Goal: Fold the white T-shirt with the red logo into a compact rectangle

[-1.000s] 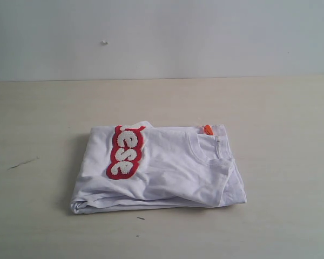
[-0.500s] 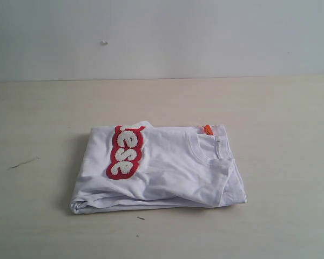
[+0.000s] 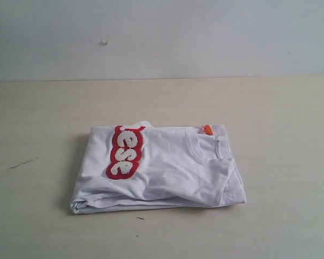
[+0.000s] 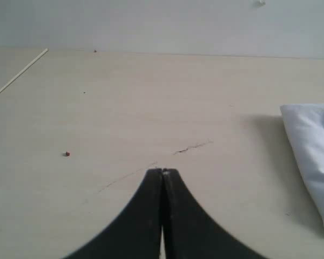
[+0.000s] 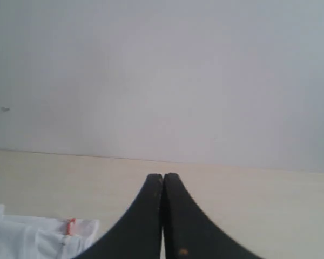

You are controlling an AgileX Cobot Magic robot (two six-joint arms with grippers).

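The big pale worktop (image 3: 281, 108) fills the lower part of the outside view. The white T-shirt (image 3: 173, 172) lies in the middle of it, a little toward the bottom, folded into a flat, roughly rectangular bundle. The shirt looks soft, light and floppy, so I think its layers would slide apart if only the top one were pulled. A good place to take hold is a corner or a folded edge, pinching all the layers together. The red logo (image 3: 125, 152) runs down the left part and looks thicker and stiffer. The orange neck tag (image 3: 207, 129) peeks out at the upper right corner. The left end effector (image 4: 162, 171) is closed tight and holds nothing. The right end effector (image 5: 162, 175) is the same.
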